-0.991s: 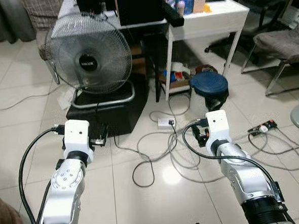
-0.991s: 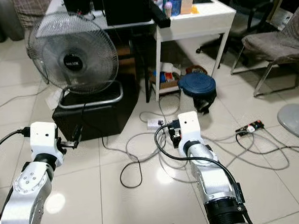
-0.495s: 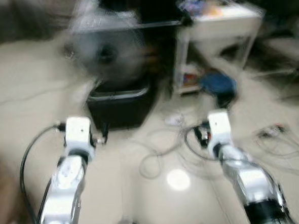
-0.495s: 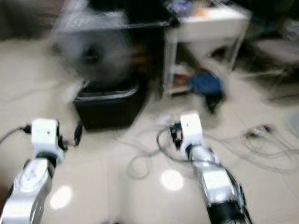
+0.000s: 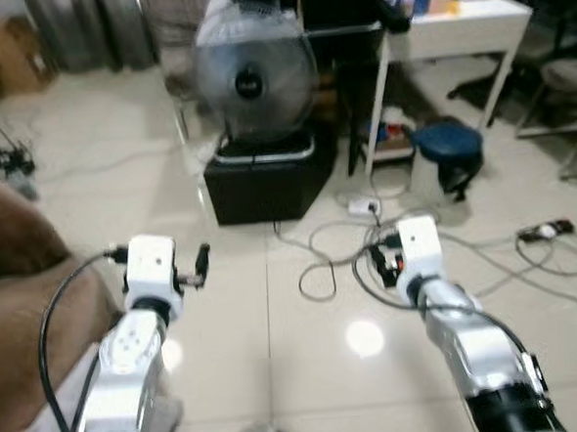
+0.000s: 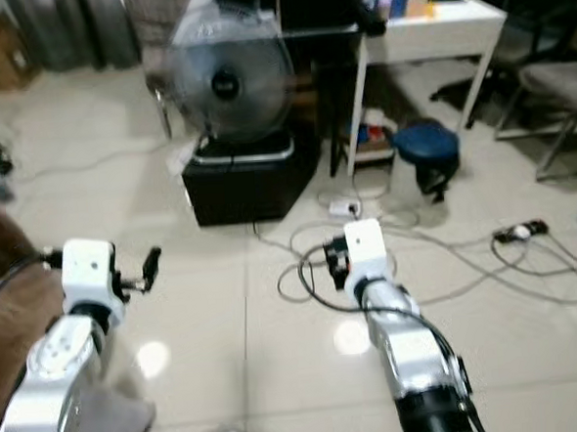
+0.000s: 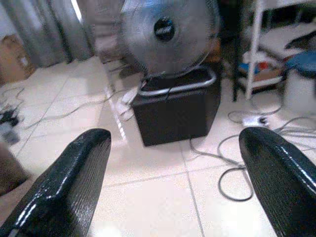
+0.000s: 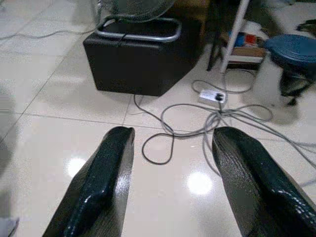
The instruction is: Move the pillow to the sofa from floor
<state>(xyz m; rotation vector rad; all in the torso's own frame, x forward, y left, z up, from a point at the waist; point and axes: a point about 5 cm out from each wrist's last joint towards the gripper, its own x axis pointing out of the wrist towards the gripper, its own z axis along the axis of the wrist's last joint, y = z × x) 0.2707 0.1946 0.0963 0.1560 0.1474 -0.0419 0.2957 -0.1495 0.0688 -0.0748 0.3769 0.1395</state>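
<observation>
Both my left claw (image 7: 163,187) and right claw (image 8: 170,182) hang released, empty, ready while I seek the pillow

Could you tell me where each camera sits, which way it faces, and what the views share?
Left eye, head: looks forward and down at the fan on the black box; both silver arms show.
Right eye: same scene, cables on tile.
Left wrist: along the open left tool toward fan and box.
Right wrist: along the open right tool toward box and cables.
All share the black box.
</observation>
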